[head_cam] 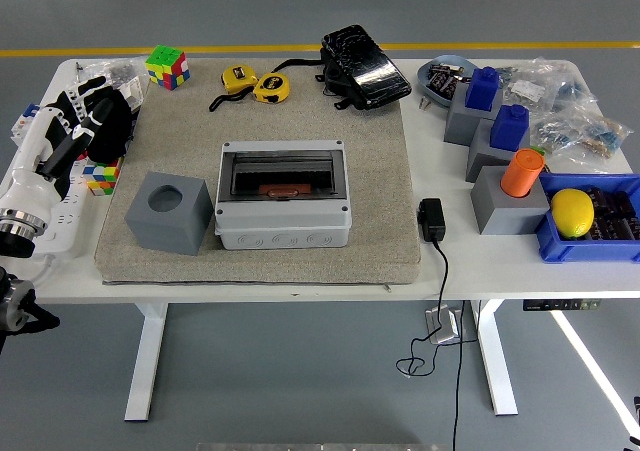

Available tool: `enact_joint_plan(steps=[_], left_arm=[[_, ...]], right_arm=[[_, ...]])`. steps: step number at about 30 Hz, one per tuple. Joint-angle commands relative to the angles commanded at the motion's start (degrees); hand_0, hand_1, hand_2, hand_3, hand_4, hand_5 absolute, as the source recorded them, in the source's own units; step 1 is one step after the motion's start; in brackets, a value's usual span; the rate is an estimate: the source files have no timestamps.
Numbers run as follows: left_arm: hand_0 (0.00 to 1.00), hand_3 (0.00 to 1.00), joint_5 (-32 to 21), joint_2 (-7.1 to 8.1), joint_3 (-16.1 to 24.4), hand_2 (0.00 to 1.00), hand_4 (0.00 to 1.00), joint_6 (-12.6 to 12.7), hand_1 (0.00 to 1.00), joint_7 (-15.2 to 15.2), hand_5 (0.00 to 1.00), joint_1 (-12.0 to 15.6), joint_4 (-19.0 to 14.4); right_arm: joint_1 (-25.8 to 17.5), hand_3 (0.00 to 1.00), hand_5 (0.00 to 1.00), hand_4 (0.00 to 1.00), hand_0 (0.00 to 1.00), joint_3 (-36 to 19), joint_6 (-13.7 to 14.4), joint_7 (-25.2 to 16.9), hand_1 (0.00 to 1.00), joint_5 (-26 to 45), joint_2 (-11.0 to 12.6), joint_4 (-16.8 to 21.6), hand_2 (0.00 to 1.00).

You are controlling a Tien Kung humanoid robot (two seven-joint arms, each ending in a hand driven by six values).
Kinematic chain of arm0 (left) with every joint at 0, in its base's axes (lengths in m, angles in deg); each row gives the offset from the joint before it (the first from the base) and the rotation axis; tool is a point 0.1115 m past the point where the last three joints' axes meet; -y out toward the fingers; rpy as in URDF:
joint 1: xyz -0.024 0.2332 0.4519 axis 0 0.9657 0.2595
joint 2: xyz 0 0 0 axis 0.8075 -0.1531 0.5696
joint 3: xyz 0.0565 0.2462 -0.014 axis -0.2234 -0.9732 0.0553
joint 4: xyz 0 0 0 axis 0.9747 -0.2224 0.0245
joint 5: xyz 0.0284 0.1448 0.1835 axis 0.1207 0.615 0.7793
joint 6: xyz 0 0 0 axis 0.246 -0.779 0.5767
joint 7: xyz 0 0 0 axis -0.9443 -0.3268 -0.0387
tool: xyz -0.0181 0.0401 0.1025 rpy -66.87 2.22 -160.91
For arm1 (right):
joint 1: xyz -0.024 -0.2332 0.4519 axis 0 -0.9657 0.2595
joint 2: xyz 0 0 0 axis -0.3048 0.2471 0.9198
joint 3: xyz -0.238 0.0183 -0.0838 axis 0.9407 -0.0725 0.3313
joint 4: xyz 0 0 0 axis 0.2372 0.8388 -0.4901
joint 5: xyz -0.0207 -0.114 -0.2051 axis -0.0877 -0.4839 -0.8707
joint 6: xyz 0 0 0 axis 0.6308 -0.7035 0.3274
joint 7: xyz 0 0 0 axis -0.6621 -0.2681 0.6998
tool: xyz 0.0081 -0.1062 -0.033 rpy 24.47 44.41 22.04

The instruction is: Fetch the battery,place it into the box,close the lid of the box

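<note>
- Grey lidded box (pixel 284 199) sits mid-mat (pixel 380 186); an orange-brown battery (pixel 284 189) lies inside, seen through the dark lid.
- Left hand (pixel 103 121) at 10 o'clock from the box, over the table's (pixel 500 256) left edge, black fingers loosely spread, holding nothing.
- Grey cube (pixel 168 212) touches the box's left side.

- One view only — a head camera set high on the robot's side, looking forward and down over the white table (pixel 300 276).
- It stands well back: the whole tabletop, its legs and the grey floor show.
- The left arm (pixel 40 171) enters at the left edge.
</note>
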Motion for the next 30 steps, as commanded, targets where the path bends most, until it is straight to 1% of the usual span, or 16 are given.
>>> enact_joint_plan(steps=[1, 12, 18, 19, 30], left_arm=[[0.912, 0.843, 0.0, 0.02, 0.0, 0.866, 0.998, 0.0, 0.907, 0.0, 0.637, 0.0, 0.0], [0.912, 0.843, 0.0, 0.02, 0.0, 0.868, 0.998, 0.0, 0.907, 0.0, 0.645, 0.1, -0.1], [0.912, 0.844, 0.1, 0.17, 0.1, 0.869, 0.998, -0.1, 0.908, 0.1, 0.633, 0.0, 0.0], [0.91, 0.844, 0.1, 0.17, 0.1, 0.869, 0.998, -0.1, 0.908, 0.1, 0.614, 0.0, 0.0], [0.911, 0.845, 0.1, 0.08, 0.0, 0.871, 0.998, -0.3, 0.909, 0.3, 0.612, -0.1, 0.1]], right_arm=[[-0.1, 0.795, 0.998, 0.998, 0.83, 0.0, 0.0, 0.0, 0.806, 0.0, 0.0, 0.0, 0.769], [-0.2, 0.794, 0.998, 0.998, 0.83, 0.1, 0.0, -0.1, 0.806, 0.3, -0.4, 0.0, 0.77], [-0.1, 0.794, 0.998, 0.998, 0.83, 0.1, 0.0, 0.0, 0.806, 0.2, -0.3, 0.0, 0.77], [-0.1, 0.794, 0.998, 0.998, 0.831, 0.1, 0.0, 0.0, 0.806, 0.2, -0.3, 0.0, 0.77], [0.0, 0.793, 0.998, 0.998, 0.831, -0.1, 0.0, -0.1, 0.806, 0.4, -0.5, 0.0, 0.77]])
